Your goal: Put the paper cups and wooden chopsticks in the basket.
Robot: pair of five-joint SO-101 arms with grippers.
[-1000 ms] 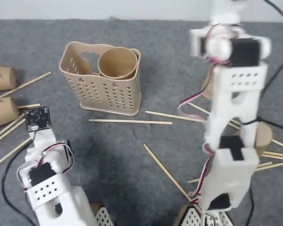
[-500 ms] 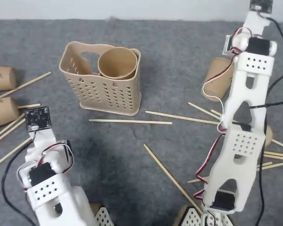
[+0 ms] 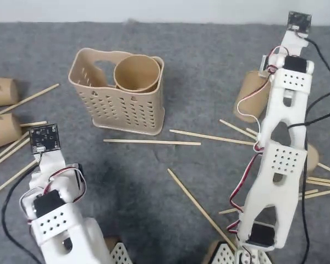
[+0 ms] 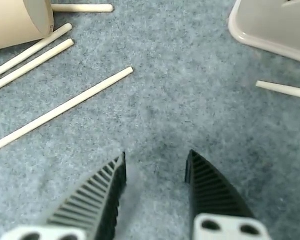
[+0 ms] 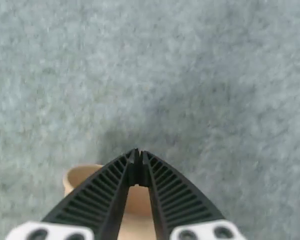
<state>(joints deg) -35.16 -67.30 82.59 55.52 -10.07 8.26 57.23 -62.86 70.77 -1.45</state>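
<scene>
- My right gripper (image 5: 138, 156): jaws clenched, tips touching, nothing held. It hangs over the rim of a tan paper cup lying on its side (image 5: 82, 182), well to the right of the beige perforated plastic basket (image 3: 121, 107) in the high view.
- My left gripper (image 4: 155, 167): jaws released and empty, over bare grey carpet (image 4: 190, 90), in front of the basket and to its left.
- One brown paper cup (image 3: 137, 73) already stands upright in the basket's right half.
- Two more tipped paper cups (image 3: 3, 91) lie far left of the basket.
- Pale wooden chopsticks (image 3: 152, 142) are scattered in front of the basket and on both sides. A few lie near my left jaws.
- Risk: dropping onto the tan cup with the right jaws closed. I'd shove or dent it, not grab it. Open first.
- Risk: that cup is round and on its side. A one-sided touch likely rolls it further from the basket.
- Risk: the paper wall is thin, so a hard squeeze would crush it.
- Risk: the chopsticks lie flat on the pile. My tips may snag the carpet or flick a stick away.
- Risk: the basket looks tall and light. Clipping its rim on a drop could tip it, cup and all.
</scene>
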